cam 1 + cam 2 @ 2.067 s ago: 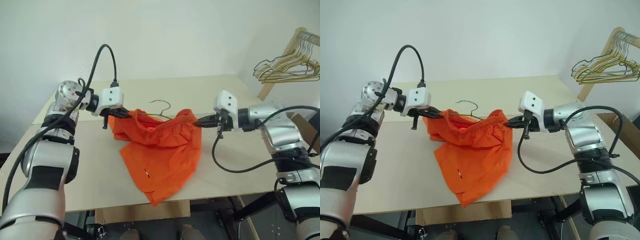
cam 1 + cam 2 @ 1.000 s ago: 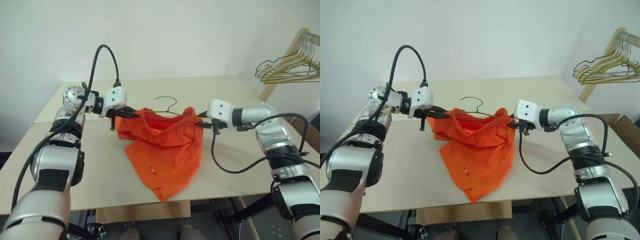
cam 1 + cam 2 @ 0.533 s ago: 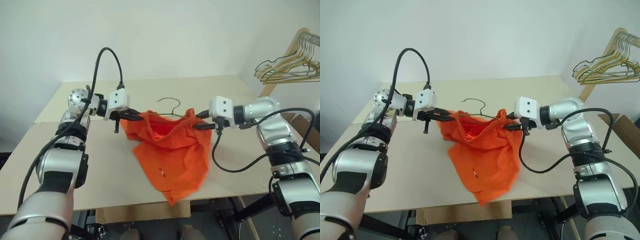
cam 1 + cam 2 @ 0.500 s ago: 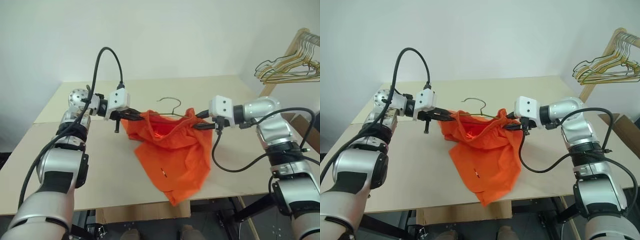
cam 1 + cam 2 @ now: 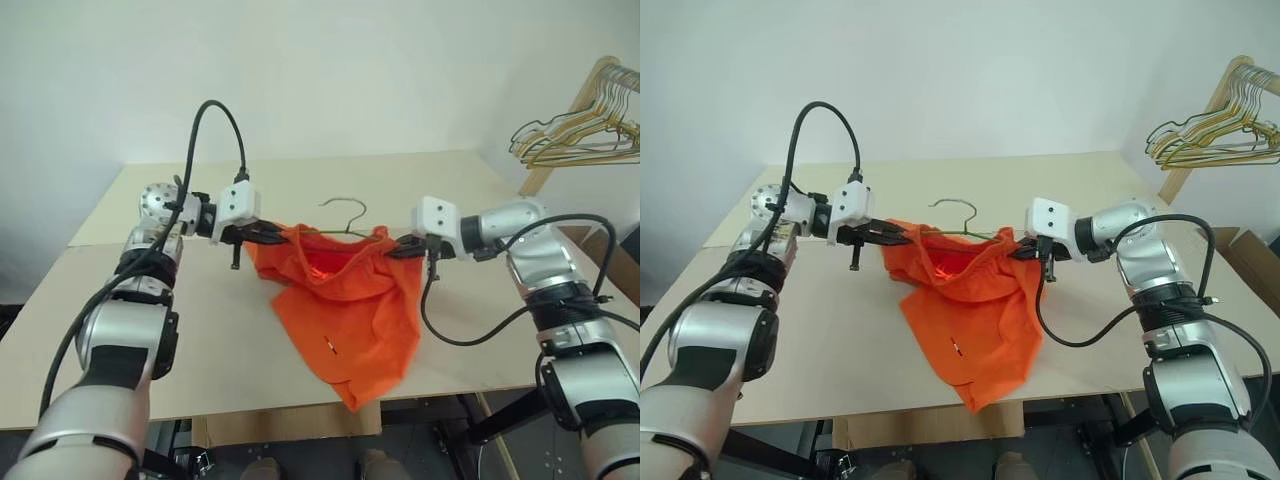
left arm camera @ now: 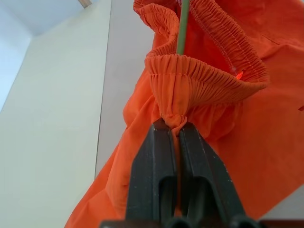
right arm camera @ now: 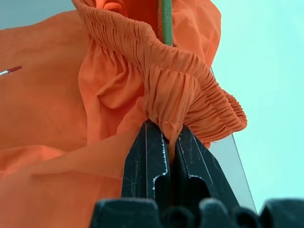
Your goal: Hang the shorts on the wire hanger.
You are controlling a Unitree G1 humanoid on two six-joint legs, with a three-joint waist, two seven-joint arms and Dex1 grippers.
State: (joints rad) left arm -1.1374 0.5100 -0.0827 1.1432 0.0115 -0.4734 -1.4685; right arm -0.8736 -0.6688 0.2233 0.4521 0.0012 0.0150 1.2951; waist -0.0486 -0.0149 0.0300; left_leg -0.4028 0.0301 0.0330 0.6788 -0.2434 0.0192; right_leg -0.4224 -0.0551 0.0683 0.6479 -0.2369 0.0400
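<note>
Shorts (image 5: 345,295) mid-frame, stretched by the waistband between both grippers, lower part draped on table (image 5: 210,350). Left gripper (image 6: 172,124) fingers clenched on bunched waistband; right gripper (image 7: 164,130) fingers clenched on opposite waistband end. Wire hanger (image 5: 345,212) threaded inside waistband, hook poking up behind the fabric. Spare hangers (image 5: 570,135) upper right.
</note>
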